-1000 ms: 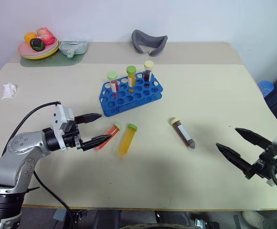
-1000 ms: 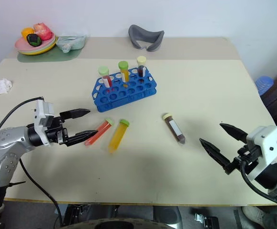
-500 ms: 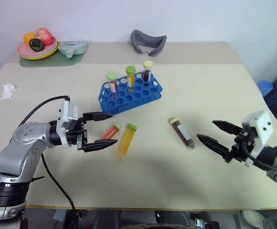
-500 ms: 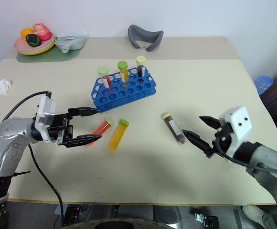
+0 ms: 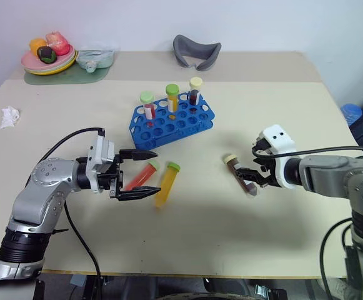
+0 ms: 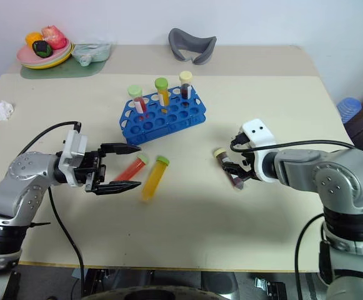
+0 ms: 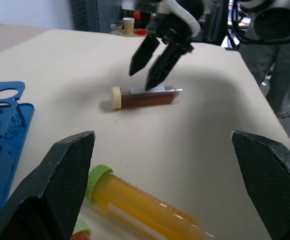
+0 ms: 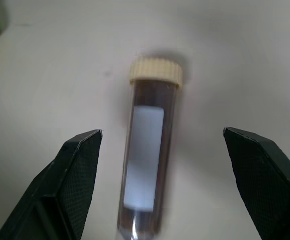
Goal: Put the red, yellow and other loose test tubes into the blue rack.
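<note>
Brown tube (image 8: pixel 147 155): lies flat on your desk (image 5: pixel 281 125), long axis running between the right gripper (image 6: pixel 238 170) fingers.
Fingers: both pairs spread, grasping nothing.

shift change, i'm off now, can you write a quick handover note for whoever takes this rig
Left gripper: open, empty, level with the table, jaws on either side of the red tube.
Right gripper: open, empty, pointing down over the brown tube, jaws either side, not closed.
Blue rack: three capped tubes standing in its back row.
Loose, lying flat in front of the rack: red tube, yellow tube beside it, brown tube further right.
Done: none of these three lifted.
Left: grasp and rack all three.
</note>
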You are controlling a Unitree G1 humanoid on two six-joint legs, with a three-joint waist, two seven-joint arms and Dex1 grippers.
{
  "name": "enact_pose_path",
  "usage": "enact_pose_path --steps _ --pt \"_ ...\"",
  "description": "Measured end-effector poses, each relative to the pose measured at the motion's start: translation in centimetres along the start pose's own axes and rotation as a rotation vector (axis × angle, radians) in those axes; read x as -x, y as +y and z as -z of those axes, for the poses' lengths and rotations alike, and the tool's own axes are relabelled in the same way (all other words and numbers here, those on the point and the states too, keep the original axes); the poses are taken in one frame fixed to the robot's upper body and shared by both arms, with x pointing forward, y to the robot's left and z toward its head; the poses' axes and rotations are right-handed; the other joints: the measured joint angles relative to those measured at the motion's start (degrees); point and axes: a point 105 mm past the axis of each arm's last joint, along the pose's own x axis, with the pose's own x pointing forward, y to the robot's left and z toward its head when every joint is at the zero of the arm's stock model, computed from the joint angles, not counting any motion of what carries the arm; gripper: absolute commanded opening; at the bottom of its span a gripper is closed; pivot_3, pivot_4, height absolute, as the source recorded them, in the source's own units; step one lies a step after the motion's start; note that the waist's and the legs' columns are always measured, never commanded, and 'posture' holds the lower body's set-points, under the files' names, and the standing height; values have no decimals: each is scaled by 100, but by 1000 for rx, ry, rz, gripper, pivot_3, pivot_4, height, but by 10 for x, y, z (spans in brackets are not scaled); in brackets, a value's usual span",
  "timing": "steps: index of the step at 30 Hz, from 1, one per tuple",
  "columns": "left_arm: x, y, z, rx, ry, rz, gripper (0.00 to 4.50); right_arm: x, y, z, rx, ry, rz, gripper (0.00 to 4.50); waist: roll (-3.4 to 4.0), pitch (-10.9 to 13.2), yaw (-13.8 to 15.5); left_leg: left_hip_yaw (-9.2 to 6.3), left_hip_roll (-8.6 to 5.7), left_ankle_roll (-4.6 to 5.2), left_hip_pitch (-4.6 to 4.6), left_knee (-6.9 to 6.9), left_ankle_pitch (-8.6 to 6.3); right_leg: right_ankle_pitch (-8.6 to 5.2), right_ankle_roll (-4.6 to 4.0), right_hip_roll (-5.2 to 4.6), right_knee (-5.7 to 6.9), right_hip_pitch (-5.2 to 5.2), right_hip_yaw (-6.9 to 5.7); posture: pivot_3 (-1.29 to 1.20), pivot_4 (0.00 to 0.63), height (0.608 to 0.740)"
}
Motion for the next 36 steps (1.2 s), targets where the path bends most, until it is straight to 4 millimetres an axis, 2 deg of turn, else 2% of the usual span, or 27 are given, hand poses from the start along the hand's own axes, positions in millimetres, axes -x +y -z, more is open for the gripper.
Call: enact_pose_path --steps 6,14,23,24,25,26,29,30,36 --pt "-1 -2 5 15 7 -5 4467 -15 2 -6 -30 31 -4 3959 0 0 -9 0 0 1 1 2 0 0 0 0 9 -3 0 0 150 740" --pt "-2 -5 8 30 10 -4 4467 -34 10 1 -69 101 -16 3959 1 0 -14 0 0 1 0 3 0 0 -1 1 15 -6 0 0 150 740" --pt "-3 -9 11 39 12 -13 4467 -41 11 -4 -56 117 17 3959 1 0 -28 0 0 2 11 10 1 2 -4 3 31 -3 2 0 150 740" --pt "-3 -9 11 38 12 -13 4500 -41 12 -4 -53 119 20 3453 1 -1 -29 0 1 2 12 10 1 2 -4 4 31 -3 2 0 150 740" --pt "-4 -10 11 38 12 -13 4500 -42 11 -4 -51 121 31 3240 1 -1 -31 0 1 2 13 10 1 2 -4 4 32 -3 2 0 150 740" --pt "-4 -10 11 39 13 -14 4500 -42 8 -4 -52 124 44 2830 1 -1 -34 0 1 2 13 10 1 2 -4 5 32 -3 3 0 150 740" --pt "-4 -12 12 46 14 -19 4500 -43 4 -4 -54 129 73 1248 1 -1 -41 0 3 2 13 8 1 2 -5 7 32 -4 3 0 150 740" --pt "-3 -12 14 50 15 -21 4500 -43 4 -4 -51 129 73 892 1 -1 -49 0 4 2 14 7 1 2 -5 8 32 -4 3 0 150 740" --pt "-2 -13 17 64 17 -36 4500 -44 7 -3 -30 114 79 805 1 -3 -75 0 4 2 17 9 1 3 -7 8 37 -2 2 0 150 740"
